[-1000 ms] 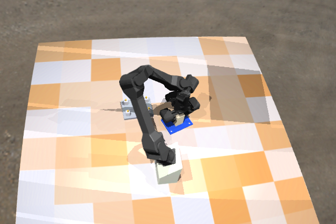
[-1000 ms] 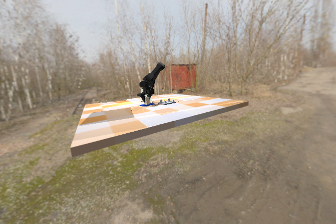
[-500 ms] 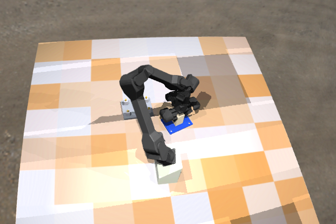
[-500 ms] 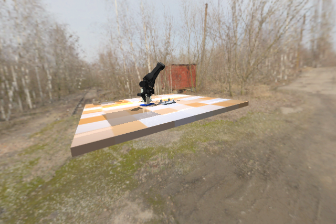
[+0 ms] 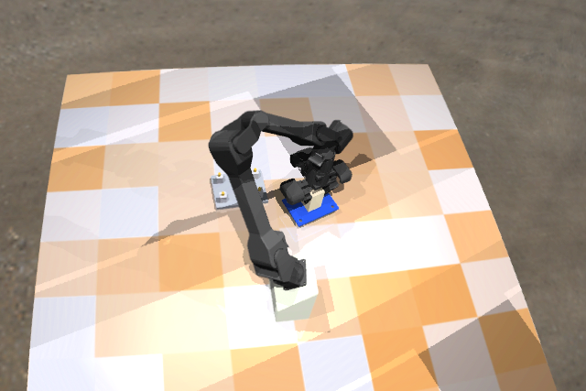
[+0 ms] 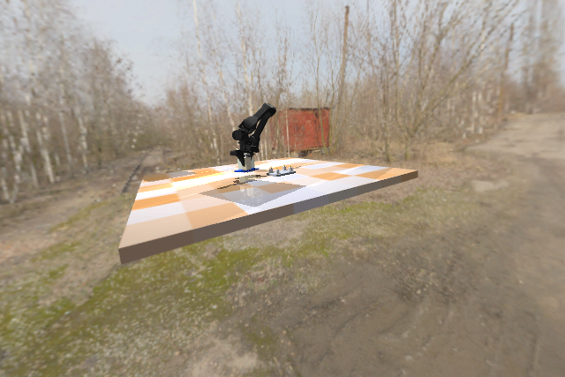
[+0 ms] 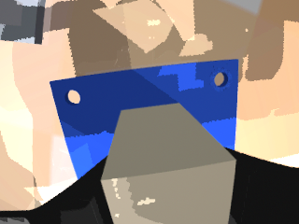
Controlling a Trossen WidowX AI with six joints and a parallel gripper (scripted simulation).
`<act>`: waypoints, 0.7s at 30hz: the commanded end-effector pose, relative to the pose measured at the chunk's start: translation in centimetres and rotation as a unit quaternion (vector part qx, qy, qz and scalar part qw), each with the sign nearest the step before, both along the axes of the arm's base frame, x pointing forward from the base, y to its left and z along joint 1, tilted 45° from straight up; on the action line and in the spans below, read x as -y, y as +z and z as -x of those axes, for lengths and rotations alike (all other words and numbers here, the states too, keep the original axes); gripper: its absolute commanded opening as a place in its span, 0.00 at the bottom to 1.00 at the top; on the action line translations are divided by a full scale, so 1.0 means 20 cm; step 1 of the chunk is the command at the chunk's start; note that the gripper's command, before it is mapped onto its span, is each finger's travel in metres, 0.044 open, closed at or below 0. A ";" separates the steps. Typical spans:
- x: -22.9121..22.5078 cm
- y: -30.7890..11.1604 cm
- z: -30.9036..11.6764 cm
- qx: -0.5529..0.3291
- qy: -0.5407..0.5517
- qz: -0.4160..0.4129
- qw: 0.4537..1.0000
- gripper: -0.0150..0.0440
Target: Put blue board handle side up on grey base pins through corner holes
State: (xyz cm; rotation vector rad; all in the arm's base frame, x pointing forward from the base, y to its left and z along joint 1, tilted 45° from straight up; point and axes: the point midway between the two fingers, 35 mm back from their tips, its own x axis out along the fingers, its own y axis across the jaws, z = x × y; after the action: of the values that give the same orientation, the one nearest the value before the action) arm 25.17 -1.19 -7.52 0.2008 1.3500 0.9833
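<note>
Jaws partly open, clamped on board's square handle

I can read no text, label, brand, number or sign anywhere in my three views.

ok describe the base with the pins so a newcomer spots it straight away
On the orange-and-white checkered tabletop, find the black arm. Partly behind it from above sits a grey base. Unlike the blue board, it has four gold-tipped posts.
</note>
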 end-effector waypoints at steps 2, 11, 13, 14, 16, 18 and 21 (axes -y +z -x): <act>0.05 0.05 -0.01 0.002 0.002 0.003 1.000 0.25; 0.13 0.13 -0.01 0.001 0.002 0.003 1.000 0.25; 0.15 0.15 -0.01 0.001 0.002 0.003 1.000 0.25; 0.16 0.16 -0.01 0.001 0.002 0.003 1.000 0.25; 0.17 0.18 -0.01 0.001 0.002 0.002 1.000 0.25; 0.18 0.19 -0.01 0.001 0.002 0.002 1.000 0.25; 0.17 0.20 -0.02 0.000 0.000 0.003 1.000 0.25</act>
State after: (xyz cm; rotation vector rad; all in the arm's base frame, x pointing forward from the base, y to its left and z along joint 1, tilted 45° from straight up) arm 25.48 -4.52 -3.86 0.1998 1.3480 0.9808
